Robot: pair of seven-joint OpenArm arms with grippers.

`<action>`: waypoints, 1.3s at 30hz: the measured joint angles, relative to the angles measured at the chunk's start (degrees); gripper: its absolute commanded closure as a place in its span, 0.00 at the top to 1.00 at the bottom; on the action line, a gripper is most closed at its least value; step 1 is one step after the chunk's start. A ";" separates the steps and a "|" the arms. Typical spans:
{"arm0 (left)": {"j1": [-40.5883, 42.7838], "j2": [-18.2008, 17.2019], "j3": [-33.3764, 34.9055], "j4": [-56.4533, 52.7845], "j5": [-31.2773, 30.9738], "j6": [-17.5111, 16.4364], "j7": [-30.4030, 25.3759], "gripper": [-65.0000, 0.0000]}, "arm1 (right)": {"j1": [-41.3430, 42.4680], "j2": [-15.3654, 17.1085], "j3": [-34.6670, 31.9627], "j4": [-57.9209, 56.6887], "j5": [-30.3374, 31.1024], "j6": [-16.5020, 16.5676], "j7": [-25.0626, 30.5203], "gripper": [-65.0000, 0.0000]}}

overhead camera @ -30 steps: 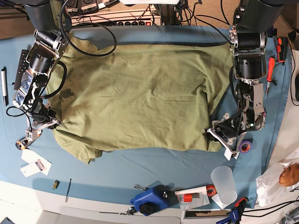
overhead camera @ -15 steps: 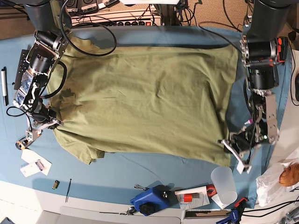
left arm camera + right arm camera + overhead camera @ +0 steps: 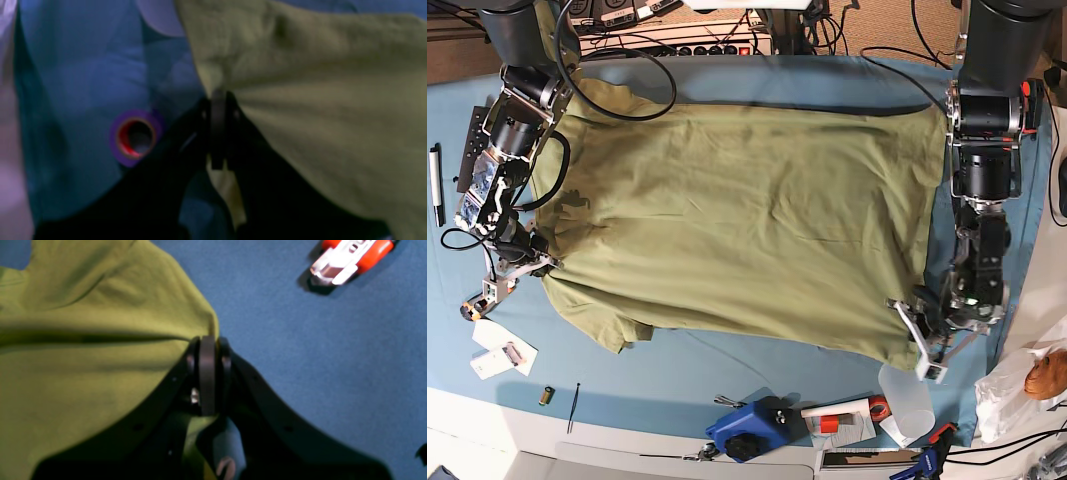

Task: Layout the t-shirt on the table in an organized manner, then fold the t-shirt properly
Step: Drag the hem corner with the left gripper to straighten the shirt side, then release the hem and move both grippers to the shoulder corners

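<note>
The olive-green t-shirt [image 3: 747, 220] lies spread across the teal table [image 3: 757, 75], stretched between my two arms. At the shirt's near right corner, my left gripper [image 3: 919, 335] is shut on the fabric. The left wrist view shows that gripper [image 3: 218, 96] pinching a bunched edge of the t-shirt [image 3: 317, 100]. At the shirt's left edge, my right gripper [image 3: 532, 265] is shut on the cloth. In the right wrist view the gripper [image 3: 208, 340] clamps a corner of the t-shirt [image 3: 83, 356], taut folds running away from it.
A clear plastic cup [image 3: 907, 400] stands just in front of my left gripper. A purple tape roll [image 3: 135, 137] lies beside it. A blue tool [image 3: 747, 428] and papers sit at the front edge. An orange tool [image 3: 350, 253], a pen [image 3: 437, 185] and a white card [image 3: 502, 352] lie at the left.
My left gripper has dragged the shirt's near right corner further right and toward the front edge, pulling the cloth wider and flatter. My right arm has held still.
</note>
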 measured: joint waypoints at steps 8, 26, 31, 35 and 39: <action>-0.02 0.22 7.08 0.00 3.56 8.33 -0.48 0.22 | 0.00 0.00 0.00 0.00 0.00 0.17 0.00 0.00; -0.02 -0.52 6.99 18.91 -2.73 10.54 27.96 0.30 | -0.22 0.04 -0.02 -0.02 3.69 10.05 -2.14 0.20; 0.57 -4.94 7.13 23.63 -5.03 9.84 28.22 0.30 | -0.94 0.92 -0.07 3.91 7.89 10.14 -5.40 0.20; 3.91 -10.25 6.78 23.52 -6.38 9.92 29.49 0.30 | -0.48 3.63 0.00 12.22 8.41 10.05 -6.62 0.20; 6.88 -12.81 5.55 23.78 -12.81 9.31 29.64 0.29 | -0.35 5.77 0.02 20.74 10.99 9.29 -10.23 0.20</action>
